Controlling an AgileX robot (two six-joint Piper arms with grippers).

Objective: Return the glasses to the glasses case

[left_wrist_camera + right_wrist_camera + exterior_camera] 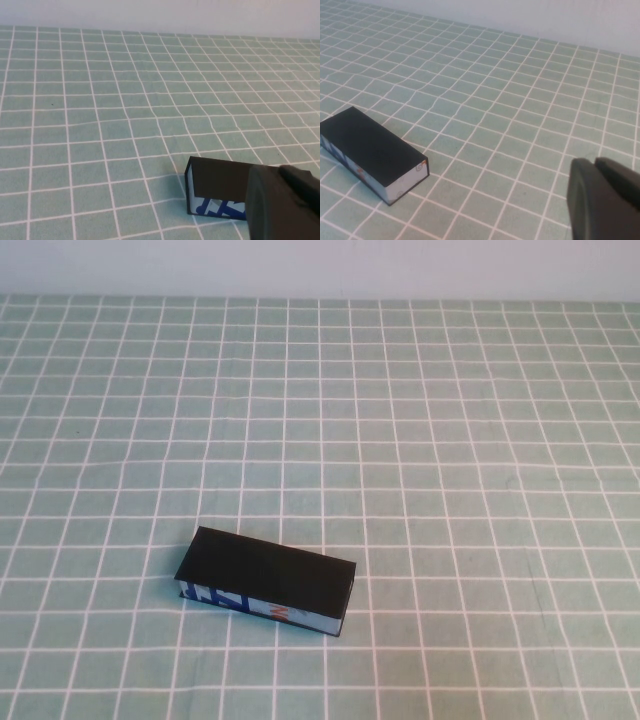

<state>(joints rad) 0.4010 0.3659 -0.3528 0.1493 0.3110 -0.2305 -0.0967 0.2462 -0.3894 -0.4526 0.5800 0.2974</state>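
Closed glasses case [268, 582] just ahead of left gripper [282, 202], further off from right gripper [605, 200]; fingers shut on nothing. No glasses visible, presumably inside. Both grippers already backed away.

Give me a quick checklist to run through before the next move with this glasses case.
1. Glasses case on the checked tablecloth, lying flat: ok.
2. Lid state: shut, flat black top up; not ok if the glasses still have to go in.
3. Glasses located: not seen in any view; whether they are inside the shut case, cannot tell.
4. Left gripper: a dark part of it shows in the left wrist view, close to the case; absent from the high view; shut on nothing.
5. Right gripper: a dark part shows in the right wrist view, away from the case; shut on nothing.
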